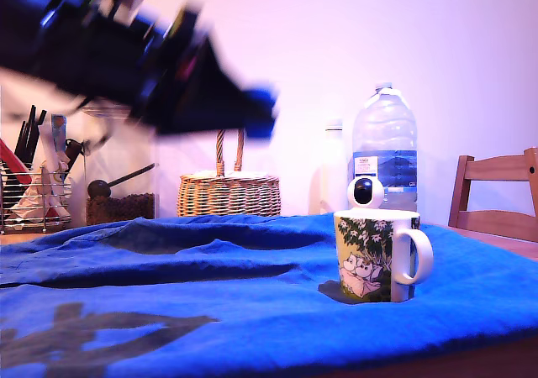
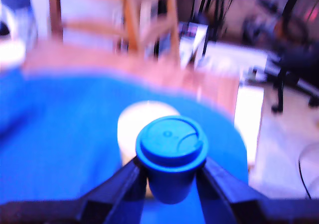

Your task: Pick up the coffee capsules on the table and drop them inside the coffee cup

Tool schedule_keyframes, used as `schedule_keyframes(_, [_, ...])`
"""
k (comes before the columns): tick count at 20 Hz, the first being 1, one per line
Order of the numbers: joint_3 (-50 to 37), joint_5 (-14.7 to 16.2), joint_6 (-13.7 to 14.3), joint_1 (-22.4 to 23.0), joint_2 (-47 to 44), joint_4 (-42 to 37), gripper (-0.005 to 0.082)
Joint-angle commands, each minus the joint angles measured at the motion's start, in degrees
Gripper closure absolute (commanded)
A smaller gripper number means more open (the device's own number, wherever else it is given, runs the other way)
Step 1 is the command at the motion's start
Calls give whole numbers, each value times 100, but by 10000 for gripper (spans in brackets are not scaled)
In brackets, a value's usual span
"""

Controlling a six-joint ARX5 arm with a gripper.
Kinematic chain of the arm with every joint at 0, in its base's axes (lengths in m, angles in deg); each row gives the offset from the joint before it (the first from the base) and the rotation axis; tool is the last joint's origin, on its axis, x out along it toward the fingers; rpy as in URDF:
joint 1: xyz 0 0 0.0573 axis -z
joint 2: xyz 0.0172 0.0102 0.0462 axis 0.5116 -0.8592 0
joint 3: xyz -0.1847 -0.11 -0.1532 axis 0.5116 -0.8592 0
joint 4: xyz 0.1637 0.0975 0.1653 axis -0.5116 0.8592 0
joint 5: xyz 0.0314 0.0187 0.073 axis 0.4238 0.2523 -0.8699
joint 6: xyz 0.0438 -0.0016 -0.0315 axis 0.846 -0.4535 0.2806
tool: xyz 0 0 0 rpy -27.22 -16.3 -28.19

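A bright blue capsule (image 2: 171, 157) is seen closest in the wrist view, gripped between the two dark fingers (image 2: 124, 181), which are closed against its tapered sides below the round rim. The gripper (image 2: 171, 184) is cut off at the frame's edge, and the background is blurred. Behind the capsule a pale rounded shape is partly hidden and cannot be identified with certainty. The wrinkled blue cloth (image 2: 65, 134) is draped over the wooden table (image 2: 199, 82), with a wooden chair (image 2: 129, 20) blurred beyond.

In the exterior view the arm (image 1: 126, 55) is shown as a dark blur high at the exterior view's left, well above the cloth; the capsule appears only as a blue smear at its tip. The white ceramic cup (image 1: 376, 254), printed with figures among leaves, stands upright on the cloth toward the exterior view's right, handle to the right. Behind it a round white camera (image 1: 366, 191), a clear plastic bottle (image 1: 385, 143) and a wicker basket (image 1: 229, 195) are seen.
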Motion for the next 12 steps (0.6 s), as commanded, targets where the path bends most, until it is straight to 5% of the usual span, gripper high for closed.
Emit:
schedule_keyframes(1, [155,-7,-9,46,-260,-33,609])
schedule_keyframes(12, [1648,4,-7,262,-1722,925,609])
